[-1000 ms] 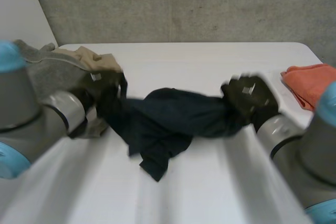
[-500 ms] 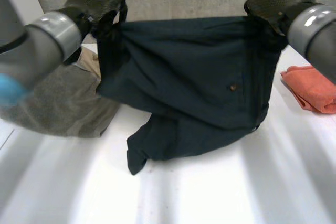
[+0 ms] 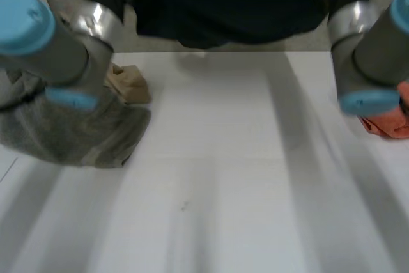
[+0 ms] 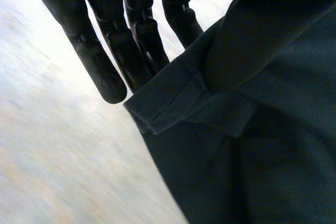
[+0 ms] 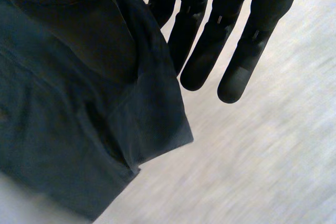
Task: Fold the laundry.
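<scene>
Head view: a white surface (image 3: pixel 211 177) lies bare through its middle while a dark garment (image 3: pixel 230 14) hangs in the air above its far edge, stretched crosswise between the robot's two arms. A grey cloth heap (image 3: pixel 70 132) sits at the left edge and an orange cloth (image 3: pixel 386 126) at the right edge. A small tan cloth (image 3: pixel 128 84) touches the heap on its far side.

In the left wrist view, the left hand (image 4: pixel 128 35) pinches a hemmed edge of the garment between straight fingers and thumb. The right hand (image 5: pixel 218 40) grasps the opposite end the same way. The garment's long axis runs left to right, hand to hand, and its body hangs below the fingers, so neither hand is nearer. The likely next move is laying it flat on the bare middle, which calls for both hands to descend level.
</scene>
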